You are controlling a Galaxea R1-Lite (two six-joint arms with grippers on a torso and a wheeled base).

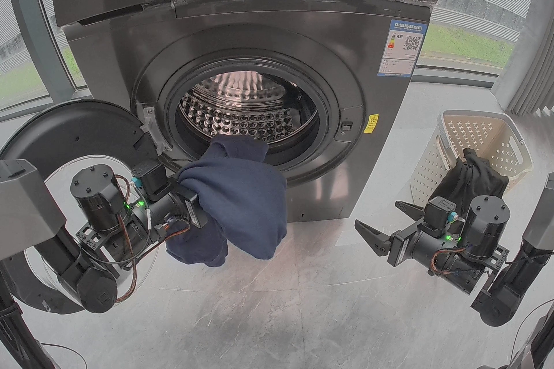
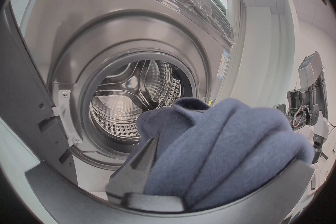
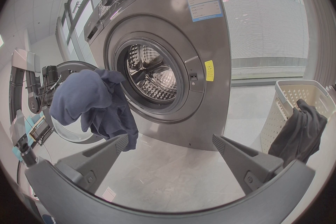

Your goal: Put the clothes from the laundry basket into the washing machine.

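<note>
Ideally, the navy garment clamped in the left claw was best pushed deep into the drum ahead; the right claw was held wide open, empty.

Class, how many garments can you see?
2: navy garment in the left gripper before the washing machine; black garment draped over the laundry basket. More may hide inside.
</note>
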